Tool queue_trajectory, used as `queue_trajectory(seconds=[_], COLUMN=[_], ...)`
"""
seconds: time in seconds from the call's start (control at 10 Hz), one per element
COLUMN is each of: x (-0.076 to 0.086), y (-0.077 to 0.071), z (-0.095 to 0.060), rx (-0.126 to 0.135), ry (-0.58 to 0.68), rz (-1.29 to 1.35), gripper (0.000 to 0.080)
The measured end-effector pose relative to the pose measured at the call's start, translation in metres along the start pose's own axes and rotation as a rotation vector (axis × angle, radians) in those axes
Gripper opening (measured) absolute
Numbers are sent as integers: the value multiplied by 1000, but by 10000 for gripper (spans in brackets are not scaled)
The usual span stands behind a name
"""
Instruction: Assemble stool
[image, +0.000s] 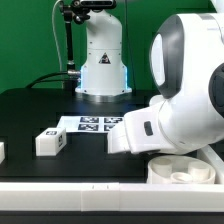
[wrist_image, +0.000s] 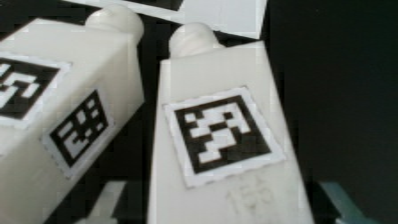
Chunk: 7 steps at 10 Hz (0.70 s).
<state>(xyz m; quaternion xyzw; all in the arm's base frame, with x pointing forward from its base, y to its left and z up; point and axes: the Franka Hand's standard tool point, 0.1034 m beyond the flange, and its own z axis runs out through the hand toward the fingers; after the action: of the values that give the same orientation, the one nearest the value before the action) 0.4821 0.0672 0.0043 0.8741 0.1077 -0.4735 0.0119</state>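
1. The gripper (wrist_image: 222, 202) is closing on a white leg (wrist_image: 217, 120), with one finger on each side.
2. A second leg (wrist_image: 63, 90) lies just beside it.
3. The round seat (image: 185, 172) sits on the black table (image: 30, 110), under the arm (image: 180, 90).
4. A third leg (image: 50, 142) lies near the marker board (image: 95, 123).

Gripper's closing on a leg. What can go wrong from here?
1. A second leg lies close beside the leg between the fingers; the lift may drag or knock it.
2. The seat sits right by the arm in the exterior view, partly hidden; a low swing may clip it.
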Motion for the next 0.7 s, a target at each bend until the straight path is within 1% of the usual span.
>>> queue_trajectory(seconds=[0.1, 0.2, 0.3, 0.5, 0.6, 0.7], x=[-1, -5, -14, -41, -50, -47], y=[1, 1, 0, 0, 2, 2], z=[-3, -9, -20, -51, -63, -62], rx=[1, 2, 7, 8, 12, 12], ry=[4, 5, -4, -17, -16, -9], rz=[-4, -14, -18, -20, -35, -34], gripper=[325, 325, 325, 325, 325, 327])
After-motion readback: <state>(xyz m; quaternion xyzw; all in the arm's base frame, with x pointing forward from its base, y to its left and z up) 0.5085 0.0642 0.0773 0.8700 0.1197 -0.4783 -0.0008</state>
